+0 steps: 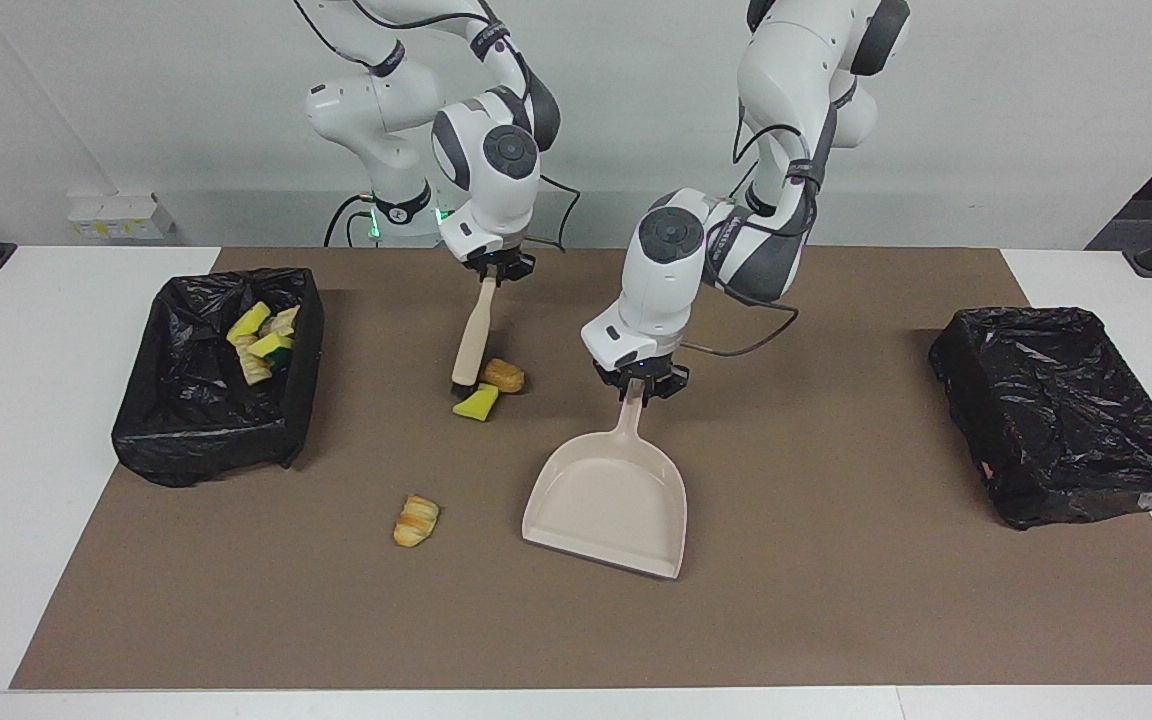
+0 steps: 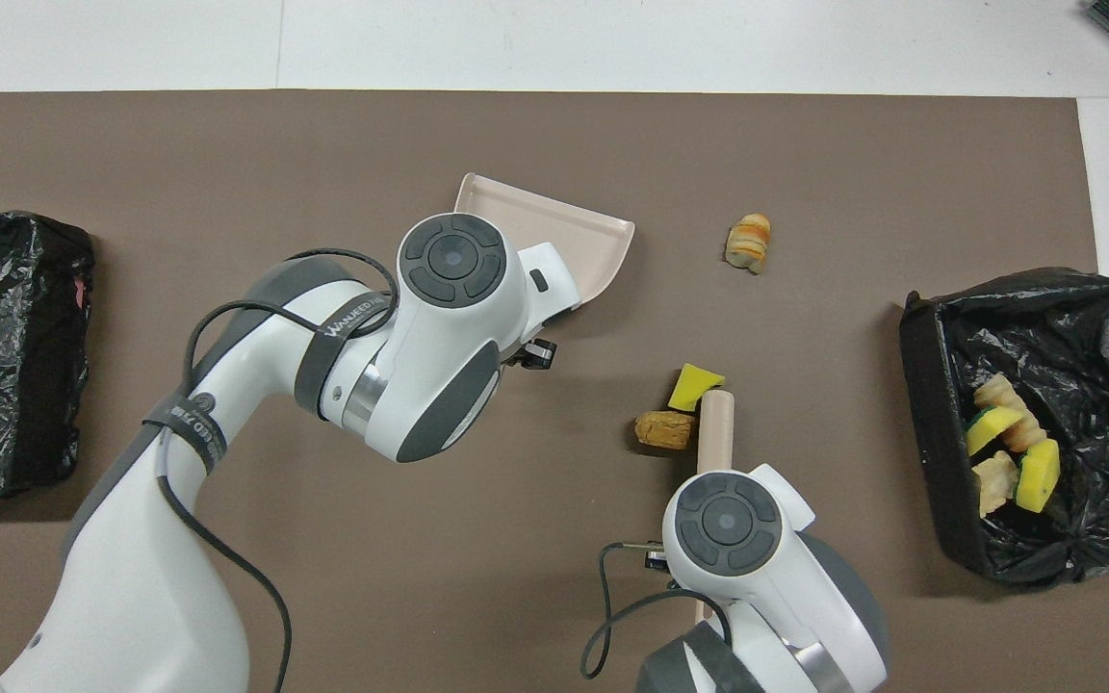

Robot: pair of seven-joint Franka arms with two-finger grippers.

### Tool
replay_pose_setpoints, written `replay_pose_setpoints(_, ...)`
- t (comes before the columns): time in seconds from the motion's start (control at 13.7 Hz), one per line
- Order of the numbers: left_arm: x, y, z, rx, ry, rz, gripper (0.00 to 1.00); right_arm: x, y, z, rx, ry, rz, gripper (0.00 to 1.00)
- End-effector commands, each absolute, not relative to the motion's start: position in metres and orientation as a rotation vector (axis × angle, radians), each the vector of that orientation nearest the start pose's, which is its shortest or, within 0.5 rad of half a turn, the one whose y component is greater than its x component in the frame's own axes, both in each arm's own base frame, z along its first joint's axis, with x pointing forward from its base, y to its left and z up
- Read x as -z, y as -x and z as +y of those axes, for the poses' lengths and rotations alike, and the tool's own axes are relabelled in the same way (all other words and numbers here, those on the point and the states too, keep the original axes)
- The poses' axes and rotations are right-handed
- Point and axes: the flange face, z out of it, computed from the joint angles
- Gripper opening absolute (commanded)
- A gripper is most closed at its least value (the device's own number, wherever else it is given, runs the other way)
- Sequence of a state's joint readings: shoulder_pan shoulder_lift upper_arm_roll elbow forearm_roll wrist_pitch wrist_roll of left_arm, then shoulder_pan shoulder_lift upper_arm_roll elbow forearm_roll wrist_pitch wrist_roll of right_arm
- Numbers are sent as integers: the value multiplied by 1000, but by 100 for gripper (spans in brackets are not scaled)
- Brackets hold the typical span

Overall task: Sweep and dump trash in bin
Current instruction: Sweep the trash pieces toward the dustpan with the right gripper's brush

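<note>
Striped pastry point(image 1: 417, 521) lies apart from dustpan point(image 1: 608, 500).

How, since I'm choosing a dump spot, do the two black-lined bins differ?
The bin at the right arm's end holds yellow sponge and pastry pieces; the bin at the left arm's end shows none. The loose pieces on the mat lie much closer to the former than the latter. Both are black-lined.

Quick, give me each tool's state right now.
Left tool: shut on the dustpan, at its handle.
Right tool: shut on the brush, whose head is against the loose trash.
</note>
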State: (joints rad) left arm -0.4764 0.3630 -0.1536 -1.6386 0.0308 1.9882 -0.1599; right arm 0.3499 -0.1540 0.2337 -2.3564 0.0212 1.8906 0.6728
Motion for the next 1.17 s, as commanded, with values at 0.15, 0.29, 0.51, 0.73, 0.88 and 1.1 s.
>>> replay_pose_setpoints(0.15,-467,-541,-312,-80,2928,1044,0,-397,-420,188,-324,3294,-13,0)
replay_pose_setpoints(0.29,-487,-543,-269,-116,2861,1201,0,-399,-456,166,-263,3281,-118,0)
replay_pose_setpoints(0.51,-496,-547,-230,-185,2692,1438,0,-403,-509,137,-150,3307,-449,0)
replay_pose_setpoints(0.73,-482,-548,-191,-264,2464,1851,0,-409,-562,124,-97,3337,-529,0)
replay_pose_setpoints(0.88,-470,-535,-177,-243,2301,2059,0,-405,-602,107,-74,3357,-645,0)
replay_pose_setpoints(1.1,-451,-517,-185,-200,2247,2102,0,-383,-651,100,-54,3382,-779,0)
